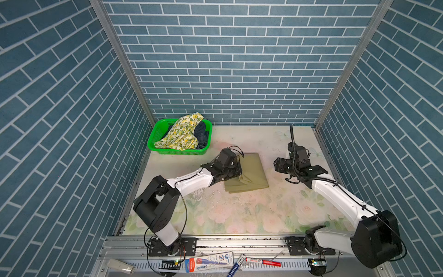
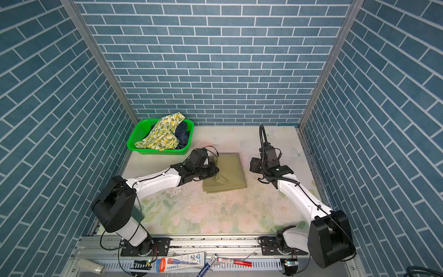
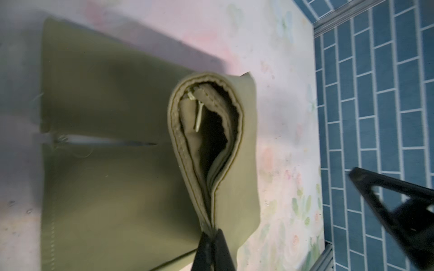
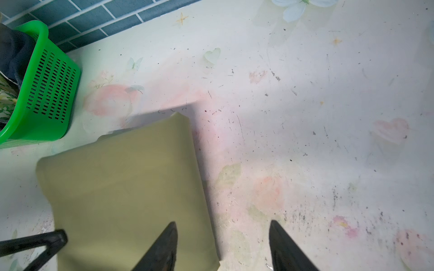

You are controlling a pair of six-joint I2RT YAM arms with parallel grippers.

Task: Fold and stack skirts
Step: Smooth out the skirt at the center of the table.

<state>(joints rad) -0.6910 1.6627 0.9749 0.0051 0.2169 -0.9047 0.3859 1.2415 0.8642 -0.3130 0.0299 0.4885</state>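
The olive-khaki skirt lies folded at the table's middle. My left gripper is shut on its waistband edge, and the band stands lifted in a loop over the flat layers. My right gripper hovers open and empty at the skirt's right edge, one fingertip above the cloth and the other over bare table. The lemon-print skirt and the navy denim skirt lie crumpled together in the basket.
A green mesh basket stands at the back left corner against the brick walls. Markers and a tube lie on the front rail beyond the table edge. Floral table surface stretches in front of the skirt.
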